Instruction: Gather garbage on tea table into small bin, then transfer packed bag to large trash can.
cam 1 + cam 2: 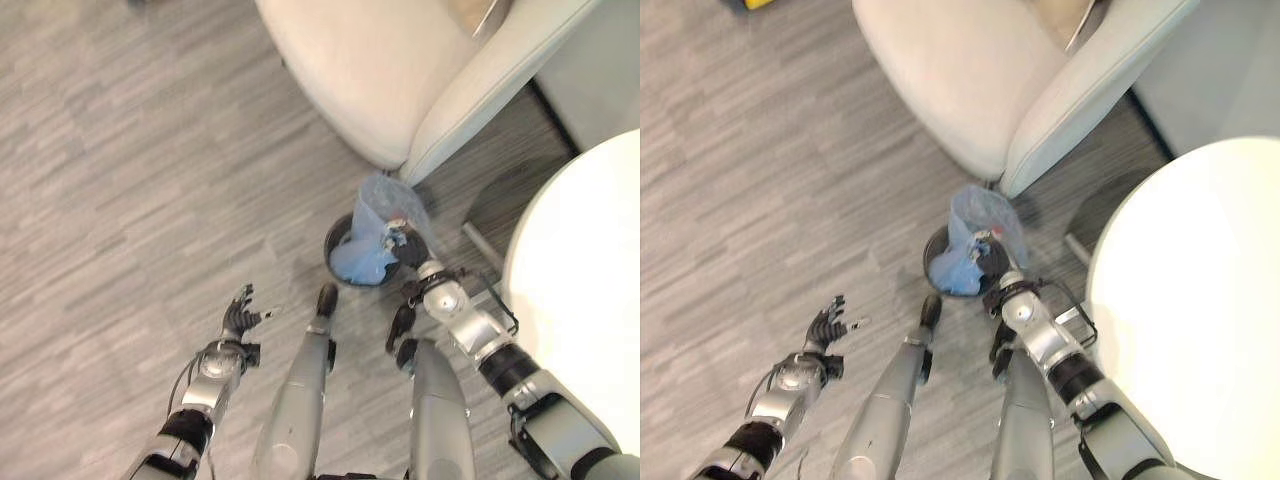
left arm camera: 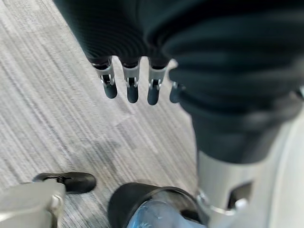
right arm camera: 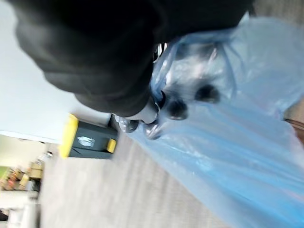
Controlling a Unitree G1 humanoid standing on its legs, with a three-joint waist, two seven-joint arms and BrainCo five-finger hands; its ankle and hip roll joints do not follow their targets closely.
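1. Directly ahead on the floor, the small bin point(image 1: 345, 255) stands between the armchair point(image 1: 400, 70) and the white worktop point(image 1: 1200, 300), its blue bag point(image 1: 380, 225) rising above the rim.
2. The right hand point(image 1: 405, 240) has its fingers curled into the bag's top, so the lift looks to be straight up.
3. The left hand point(image 1: 238, 315) hangs well aside, fingers relaxed, holding nothing.

Cream upholstered armchair point(image 1: 380, 70) at far side of grey wood-grain floor point(image 1: 120, 150). Dark box with yellow edges point(image 3: 90, 140) on floor against pale wall point(image 3: 33, 99) in right wrist view. Small yellow object point(image 1: 758, 4) at far floor edge.
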